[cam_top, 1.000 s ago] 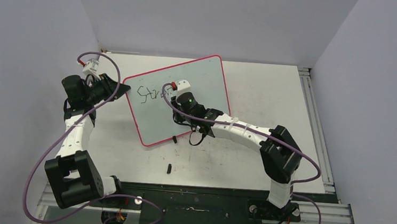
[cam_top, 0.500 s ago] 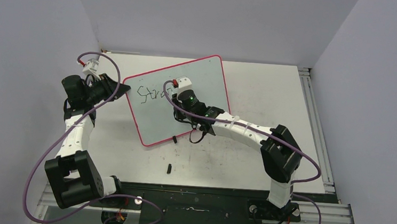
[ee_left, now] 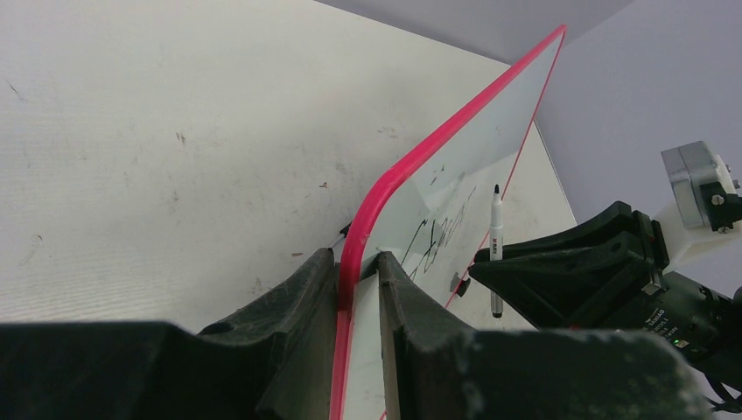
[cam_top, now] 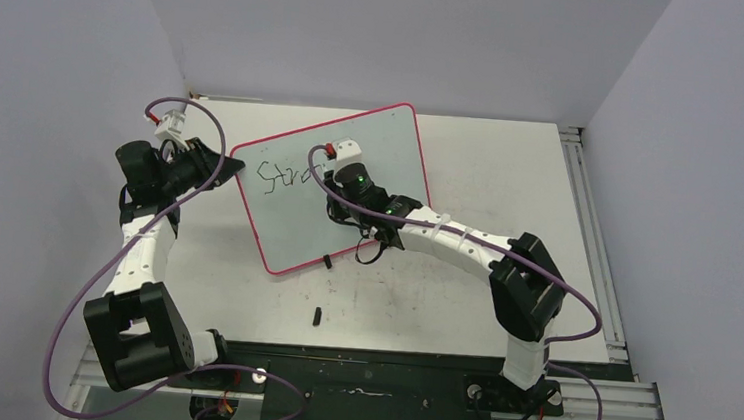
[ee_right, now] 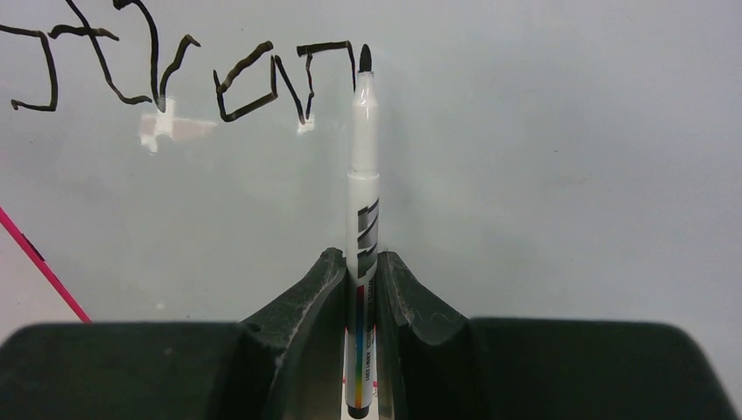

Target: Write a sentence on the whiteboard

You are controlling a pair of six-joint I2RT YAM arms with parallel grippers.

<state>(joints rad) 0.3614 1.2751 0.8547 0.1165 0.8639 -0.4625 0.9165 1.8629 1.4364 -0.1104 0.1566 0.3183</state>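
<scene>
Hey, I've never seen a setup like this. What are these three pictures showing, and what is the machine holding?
Two robot arms stand at a white table. One picture looks down from overhead; the other two come from a camera on each wrist. A red-rimmed whiteboard sits on the table, a small black piece near it. The left claw pinches the board's edge, apparently steadying it. The right claw grips a marker, its tip at the end of unfinished black writing.

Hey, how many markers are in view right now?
1. The marker is clamped in the right pincer, its tip at the end of the writing on the whiteboard. No other shows, though the arms could hide one.
</scene>
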